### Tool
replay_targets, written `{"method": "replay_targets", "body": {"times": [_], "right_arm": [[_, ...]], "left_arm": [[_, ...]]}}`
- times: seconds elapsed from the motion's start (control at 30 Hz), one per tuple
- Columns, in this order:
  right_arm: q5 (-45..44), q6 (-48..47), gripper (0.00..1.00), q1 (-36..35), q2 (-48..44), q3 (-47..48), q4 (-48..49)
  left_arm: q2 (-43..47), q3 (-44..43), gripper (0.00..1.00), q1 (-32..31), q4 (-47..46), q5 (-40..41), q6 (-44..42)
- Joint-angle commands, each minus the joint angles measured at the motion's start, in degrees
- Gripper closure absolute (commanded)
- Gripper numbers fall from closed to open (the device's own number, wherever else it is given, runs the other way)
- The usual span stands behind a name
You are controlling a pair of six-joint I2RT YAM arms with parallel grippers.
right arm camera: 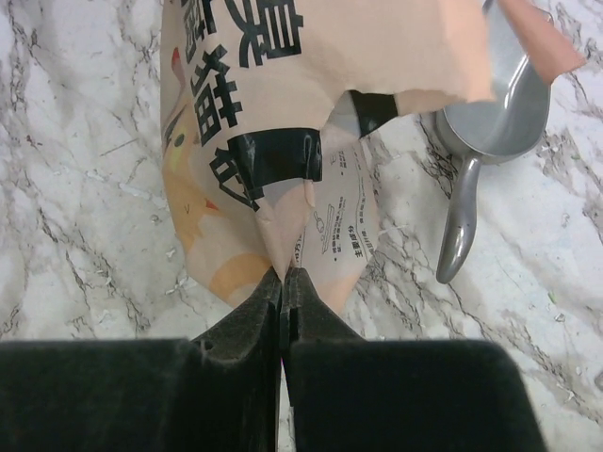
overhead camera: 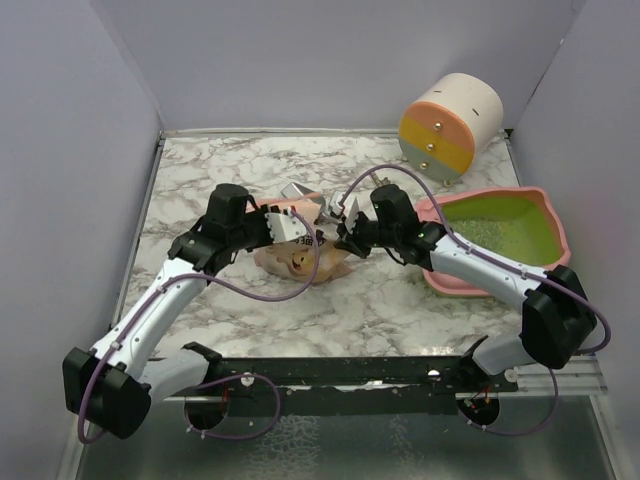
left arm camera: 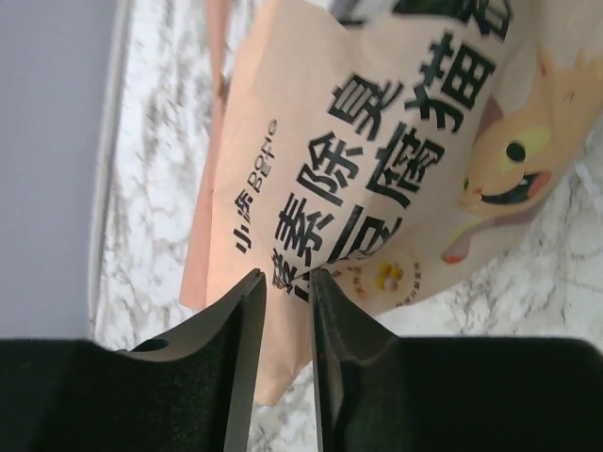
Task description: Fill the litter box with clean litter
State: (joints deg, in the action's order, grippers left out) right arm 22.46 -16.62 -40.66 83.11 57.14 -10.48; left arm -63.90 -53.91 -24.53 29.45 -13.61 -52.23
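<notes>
Your bag (left arm camera: pixel 311 169) is matt tan paper, creased, with flat black print. The scoop (right arm camera: pixel 495 104) is smooth silvery metal with a soft shine. You work on a table (right arm camera: pixel 75 188) with a smooth marble-look top. The litter box (overhead camera: pixel 452 282) is smooth plastic; its litter (overhead camera: pixel 500 240) looks dull and grainy. The drum (overhead camera: pixel 450 125) looks matt and smooth. The fingers (left arm camera: pixel 236 348) are matt black.

Litter box (overhead camera: pixel 458 284): one, at 3 o'clock on the tabletop (overhead camera: pixel 390 300)
Litter (overhead camera: pixel 497 237): one speckled layer, grains too small to count
Paper bag (overhead camera: pixel 300 262): one, at the centre
Metal scoop (right arm camera: pixel 490 113): one, at 12 o'clock from the bag
Round drum (overhead camera: pixel 450 125): one, at 1 o'clock
Arms: two
Pincers: two, left pincer (left arm camera: pixel 287 282) and right pincer (right arm camera: pixel 285 278)
</notes>
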Motion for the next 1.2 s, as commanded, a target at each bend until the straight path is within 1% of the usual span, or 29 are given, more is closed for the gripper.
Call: {"method": "replay_targets", "body": {"times": [0.0, 0.07, 0.2, 0.27, 0.4, 0.63, 0.8, 0.97, 1.17], "right_arm": [[1.3, 0.1, 0.99, -0.1, 0.1, 1.7, -1.1], [1.6, 0.4, 0.99, -0.1, -0.1, 2.1, -1.5], [2.7, 1.0, 0.99, 0.0, -1.2, 2.1, -1.6], [3.1, 1.4, 0.99, -0.1, -1.7, 2.2, -1.6], [2.5, 1.8, 0.99, -0.1, -2.0, 2.8, -2.0], [2.6, 1.6, 0.99, 0.0, -1.4, 3.9, -2.7], [3.1, 1.8, 0.99, -0.1, -0.9, 3.8, -2.6], [4.4, 1.9, 0.99, 0.0, -0.7, 3.7, -2.7], [5.6, 2.0, 0.99, 0.0, -1.7, 2.3, -2.3]], "left_arm": [[5.6, -2.8, 0.68, -0.2, -11.4, -9.5, 3.7], [6.3, -3.5, 0.65, -0.2, -11.9, -14.2, 5.1], [5.2, -4.6, 0.5, -0.2, -11.1, -24.0, 7.1], [3.6, -5.0, 0.47, -0.5, -9.4, -26.3, 6.7], [1.2, -5.6, 0.45, -1.2, -5.2, -28.9, 5.0], [-0.7, -5.5, 0.39, -1.8, -2.6, -28.3, 2.4], [-3.1, -4.8, 0.28, -2.8, -2.0, -26.4, 1.2], [-5.3, -2.4, 0.19, -3.1, -4.8, -25.2, 0.9], [-7.7, 1.4, 0.18, -3.1, -10.3, -21.9, 0.6]]}}
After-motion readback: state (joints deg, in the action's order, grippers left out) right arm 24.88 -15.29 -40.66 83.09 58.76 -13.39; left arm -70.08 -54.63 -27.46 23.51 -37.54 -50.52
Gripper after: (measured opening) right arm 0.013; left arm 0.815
